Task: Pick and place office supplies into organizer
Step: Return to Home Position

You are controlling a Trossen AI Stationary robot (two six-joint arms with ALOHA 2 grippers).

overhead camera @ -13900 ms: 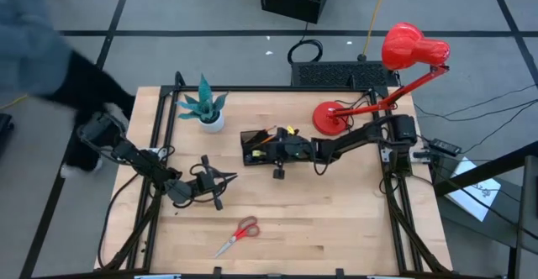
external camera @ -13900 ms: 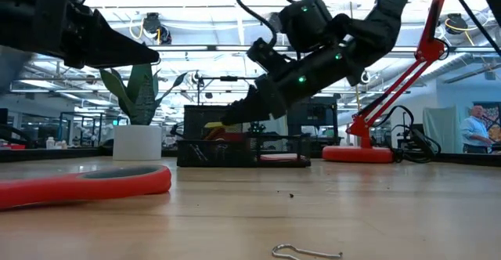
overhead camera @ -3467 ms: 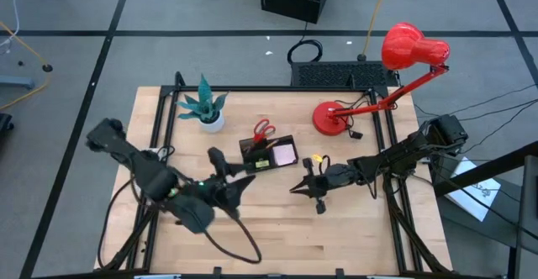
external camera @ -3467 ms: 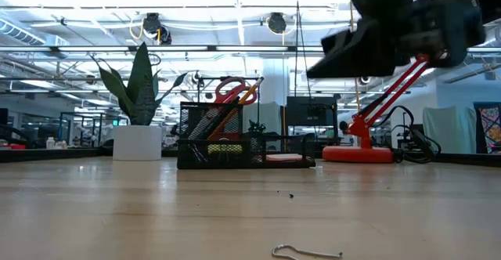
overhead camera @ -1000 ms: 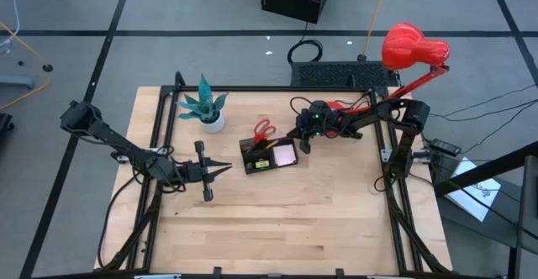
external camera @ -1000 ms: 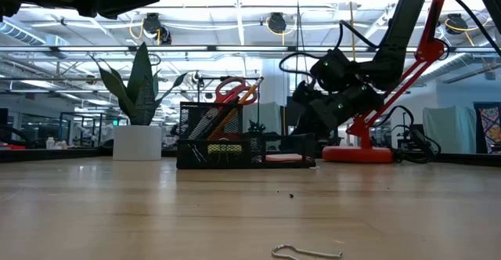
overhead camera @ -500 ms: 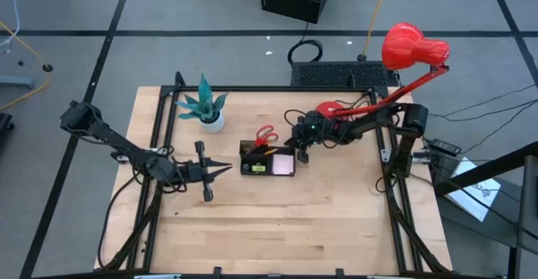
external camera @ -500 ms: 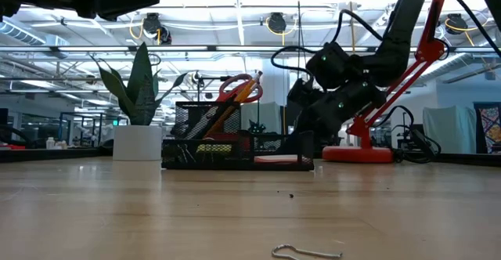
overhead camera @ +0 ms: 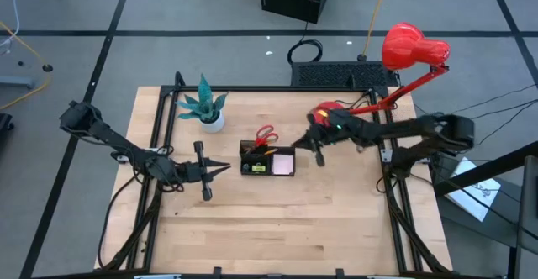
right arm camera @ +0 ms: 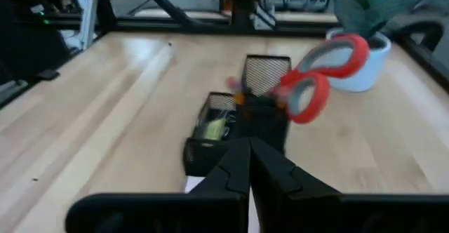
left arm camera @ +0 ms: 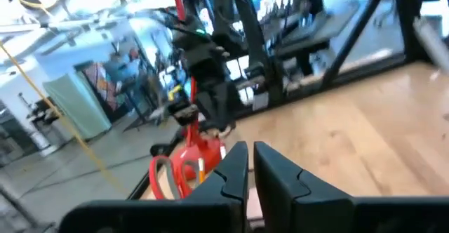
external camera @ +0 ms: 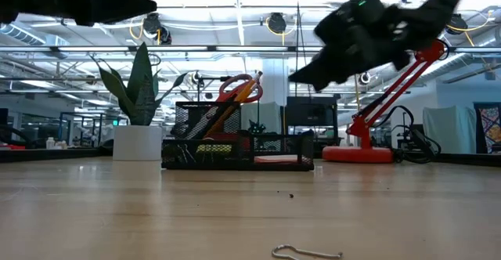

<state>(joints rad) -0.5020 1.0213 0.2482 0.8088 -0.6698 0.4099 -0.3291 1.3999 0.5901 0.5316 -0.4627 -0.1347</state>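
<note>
Looking down, you see the right gripper clenched and empty, just beside the organizer, at its short end. The closed left gripper is farther.

Teal plant back left; red lamp back right.

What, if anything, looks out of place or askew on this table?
A small bent wire piece lies loose on the table, well apart from the organizer. The red-handled scissors lean handles-up in it; nothing spilled.

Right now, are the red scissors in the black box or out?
In: the scissors stand in the organizer, red handles poking above its tall mesh cup.
</note>
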